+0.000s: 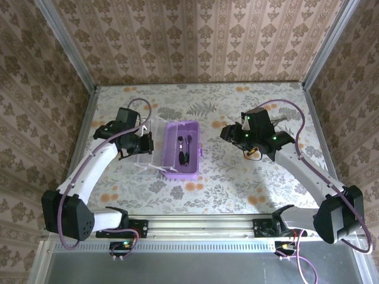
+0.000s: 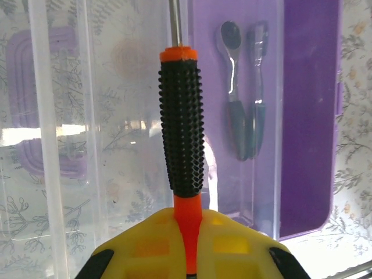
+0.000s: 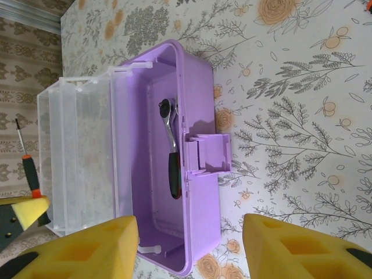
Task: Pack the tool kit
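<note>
The left gripper clamps the screwdriver, its shaft pointing ahead over the clear lid, with the purple box just to its right. Released here, it would likely miss the box. The right gripper, jaws apart and empty, could nudge the box ahead.

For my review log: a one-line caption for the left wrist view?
Left gripper holds a black-and-orange screwdriver in front of the clear lid; a ratchet lies in the purple box.

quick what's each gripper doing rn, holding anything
Left gripper: shut on the screwdriver.
Right gripper: open, nothing between its jaws.
</note>
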`<state>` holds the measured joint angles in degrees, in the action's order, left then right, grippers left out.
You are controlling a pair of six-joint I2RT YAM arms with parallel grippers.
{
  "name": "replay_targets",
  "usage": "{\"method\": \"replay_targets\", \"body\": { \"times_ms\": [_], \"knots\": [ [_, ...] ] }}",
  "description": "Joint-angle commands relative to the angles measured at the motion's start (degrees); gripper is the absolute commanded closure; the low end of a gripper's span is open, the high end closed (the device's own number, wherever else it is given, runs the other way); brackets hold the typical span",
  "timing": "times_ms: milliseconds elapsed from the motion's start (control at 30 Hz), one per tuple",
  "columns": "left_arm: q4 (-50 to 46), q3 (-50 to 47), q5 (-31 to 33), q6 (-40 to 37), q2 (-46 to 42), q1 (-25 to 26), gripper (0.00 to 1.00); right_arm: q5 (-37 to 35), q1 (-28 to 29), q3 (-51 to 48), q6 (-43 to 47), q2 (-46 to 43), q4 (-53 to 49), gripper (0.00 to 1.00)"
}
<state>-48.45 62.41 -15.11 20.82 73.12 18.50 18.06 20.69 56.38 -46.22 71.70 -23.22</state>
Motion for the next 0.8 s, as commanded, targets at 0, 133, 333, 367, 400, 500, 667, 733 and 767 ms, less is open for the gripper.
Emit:
{"method": "replay_targets", "body": {
  "times_ms": [0,133,333,367,400,500,667,733,767],
  "knots": [
    [-1.79,-1.06,0.82,-3.31,1.32,-1.09,1.00,2.13,-1.03,-0.37,1.32,0.91,1.16,0.48],
    [-2.57,-0.98,2.08,-4.54,3.34,-1.30,1.00,2.45,-1.79,-1.07,1.32,0.78,1.51,0.48],
    [-3.65,-0.72,2.26,-6.24,4.24,-1.71,1.00,2.34,-2.43,-3.18,0.86,-0.51,2.21,0.47],
    [-3.99,-0.39,2.20,-6.54,4.46,-1.76,1.00,2.34,-2.62,-3.45,0.86,-0.68,2.14,0.47],
    [-4.34,-0.29,2.13,-6.76,4.56,-1.73,1.00,2.33,-2.84,-3.62,0.86,-0.90,2.09,0.47],
    [-5.05,0.15,2.02,-7.10,4.83,-1.87,0.97,2.59,-3.27,-3.91,0.86,-1.28,1.98,0.47],
    [-6.32,1.20,2.02,-7.54,4.43,-1.82,0.83,2.68,-4.15,-3.73,1.18,-1.77,1.51,0.46],
    [-6.86,1.87,2.23,-7.85,4.14,-1.80,0.78,2.81,-4.27,-3.58,1.26,-1.70,1.45,0.46],
    [-7.24,2.27,2.34,-8.06,3.97,-1.80,0.74,2.85,-4.34,-3.56,1.30,-1.73,1.35,0.46]
  ]
}}
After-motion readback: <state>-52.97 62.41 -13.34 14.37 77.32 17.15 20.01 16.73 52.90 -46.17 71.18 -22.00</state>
